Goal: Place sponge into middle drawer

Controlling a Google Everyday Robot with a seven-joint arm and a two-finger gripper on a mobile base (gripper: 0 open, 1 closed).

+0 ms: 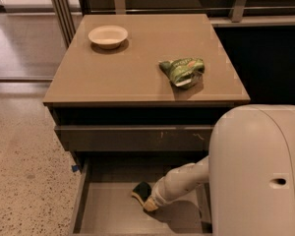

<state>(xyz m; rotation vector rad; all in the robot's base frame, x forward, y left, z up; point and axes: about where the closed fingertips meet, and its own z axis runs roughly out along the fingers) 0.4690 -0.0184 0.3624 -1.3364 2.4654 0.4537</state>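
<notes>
Camera view, sponge [141,190] seemingly touching tool [150,204], inside middle drawer [108,216]

claw [148,205] in middle drawer [108,216] partly hides sponge [141,190]; its front edge cropped.

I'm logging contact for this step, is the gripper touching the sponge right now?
Touching. The camera view shows the gripper, down inside the open middle drawer, right against the sponge with no gap between them.

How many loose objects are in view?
3. A bowl at the cabinet top's back left, a snack bag on its right side, and the sponge in the open middle drawer, by the gripper. More may be hidden.
</notes>
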